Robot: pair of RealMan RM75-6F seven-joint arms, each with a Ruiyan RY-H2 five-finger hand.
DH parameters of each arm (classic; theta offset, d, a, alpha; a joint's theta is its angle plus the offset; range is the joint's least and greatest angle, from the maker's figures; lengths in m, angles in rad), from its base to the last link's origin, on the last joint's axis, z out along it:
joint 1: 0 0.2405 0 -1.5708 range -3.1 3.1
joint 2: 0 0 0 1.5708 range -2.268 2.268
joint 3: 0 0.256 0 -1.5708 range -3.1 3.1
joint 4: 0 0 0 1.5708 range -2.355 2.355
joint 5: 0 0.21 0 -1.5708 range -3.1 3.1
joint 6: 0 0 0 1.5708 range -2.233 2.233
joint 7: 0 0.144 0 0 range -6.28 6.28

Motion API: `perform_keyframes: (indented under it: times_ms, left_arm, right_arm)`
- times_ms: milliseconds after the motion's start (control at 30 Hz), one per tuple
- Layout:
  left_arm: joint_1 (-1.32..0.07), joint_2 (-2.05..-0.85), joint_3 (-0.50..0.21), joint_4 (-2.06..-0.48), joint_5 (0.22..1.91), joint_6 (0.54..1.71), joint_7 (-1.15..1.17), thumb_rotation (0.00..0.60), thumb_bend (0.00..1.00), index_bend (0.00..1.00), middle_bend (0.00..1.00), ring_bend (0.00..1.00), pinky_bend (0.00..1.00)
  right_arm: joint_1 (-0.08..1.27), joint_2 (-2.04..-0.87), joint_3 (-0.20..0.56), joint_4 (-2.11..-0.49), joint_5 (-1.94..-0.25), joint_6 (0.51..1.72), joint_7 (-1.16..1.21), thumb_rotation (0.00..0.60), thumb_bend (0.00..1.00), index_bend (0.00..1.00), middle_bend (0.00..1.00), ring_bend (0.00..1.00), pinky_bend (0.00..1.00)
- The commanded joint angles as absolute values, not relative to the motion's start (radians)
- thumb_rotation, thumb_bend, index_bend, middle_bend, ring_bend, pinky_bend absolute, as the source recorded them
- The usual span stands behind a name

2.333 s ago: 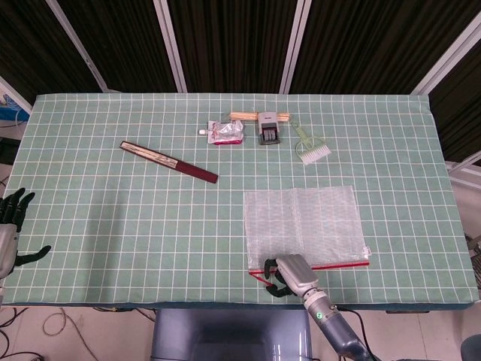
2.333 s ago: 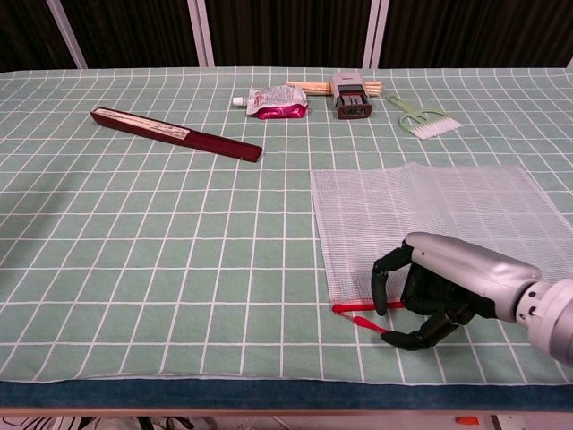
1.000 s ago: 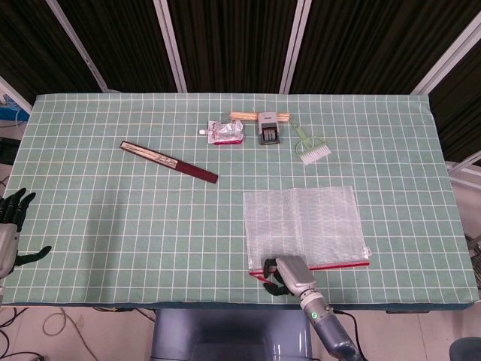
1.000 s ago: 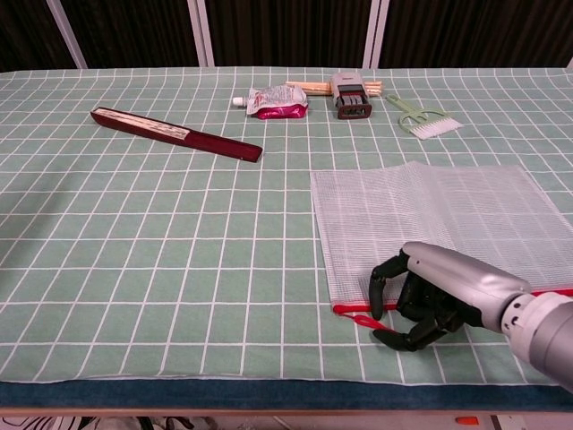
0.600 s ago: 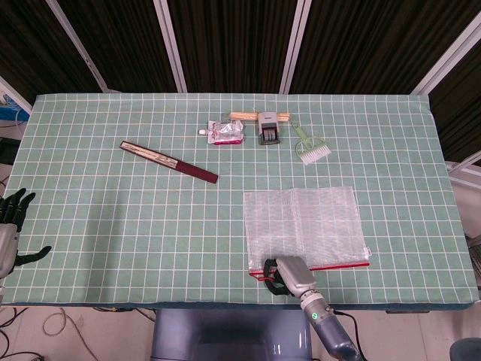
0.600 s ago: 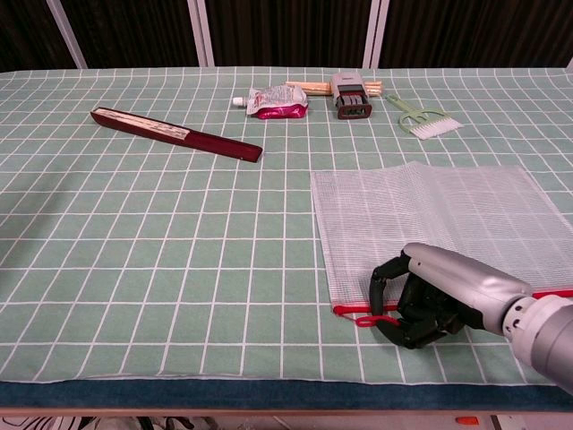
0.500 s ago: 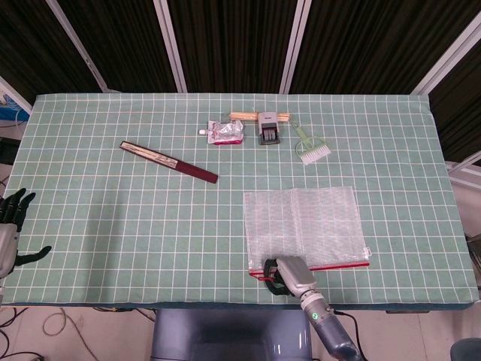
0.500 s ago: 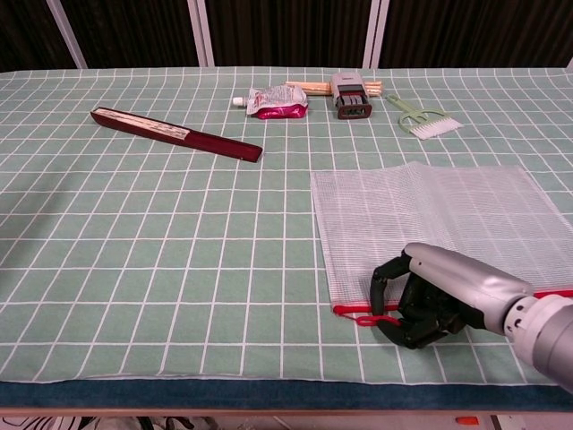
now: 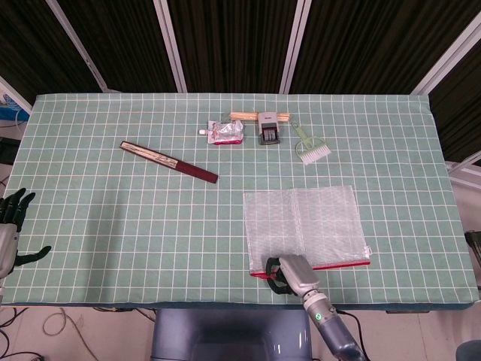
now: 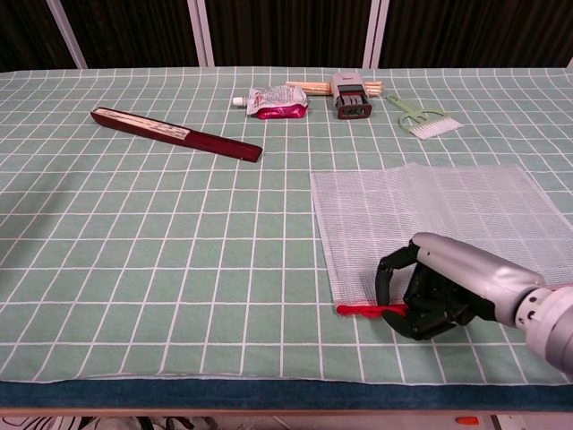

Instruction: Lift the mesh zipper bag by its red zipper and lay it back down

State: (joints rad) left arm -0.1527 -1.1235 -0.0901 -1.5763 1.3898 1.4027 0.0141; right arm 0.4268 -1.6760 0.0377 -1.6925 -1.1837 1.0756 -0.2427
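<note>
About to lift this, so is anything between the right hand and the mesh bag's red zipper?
Nothing visible: the right hand is already closed around the red zipper at the near edge of the white mesh zipper bag.

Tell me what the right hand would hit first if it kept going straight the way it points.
Probably nothing new: the right hand already grips the red zipper of the mesh zipper bag; beyond lies bare tablecloth, though depth is unclear.

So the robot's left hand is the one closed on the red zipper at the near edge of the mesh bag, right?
Not quite: the right hand is the one closed on the red zipper at the mesh bag's near edge, as the chest view shows. The left hand is off at the table's far side.
</note>
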Motion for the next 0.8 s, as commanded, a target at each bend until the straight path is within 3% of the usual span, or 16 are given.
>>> perform_keyframes:
  times_ms: [33, 367, 600, 800]
  left_arm:
    - [-0.153, -1.125, -0.09, -1.573, 1.387, 1.401, 0.018, 0.6, 0.03, 0.0, 0.0, 0.0, 0.0]
    - [-0.176, -1.11, -0.098, -1.599, 1.394, 1.384, 0.06, 0.6, 0.04, 0.0, 0.0, 0.0, 0.0]
    - [-0.288, -1.041, -0.149, -1.714, 1.414, 1.278, 0.126, 0.6, 0.05, 0.0, 0.0, 0.0, 0.0]
    - [-0.42, -1.038, -0.225, -1.798, 1.38, 1.168, 0.211, 0.6, 0.11, 0.11, 0.0, 0.0, 0.0]
  right_arm:
    - [0.429, -1.659, 0.054, -1.717, -1.198, 1.088, -0.236, 0.6, 0.59, 0.72, 1.0, 1.0, 0.94]
    - [0.477, -1.571, 0.162, -1.844, -1.178, 1.095, -0.271, 0.6, 0.6, 0.73, 1.0, 1.0, 0.94]
    - [0.549, -1.535, 0.269, -1.92, -1.093, 1.078, -0.332, 0.6, 0.6, 0.73, 1.0, 1.0, 0.94]
    - [0.614, -1.523, 0.34, -1.945, -1.014, 1.068, -0.381, 0.6, 0.6, 0.73, 1.0, 1.0, 0.94]
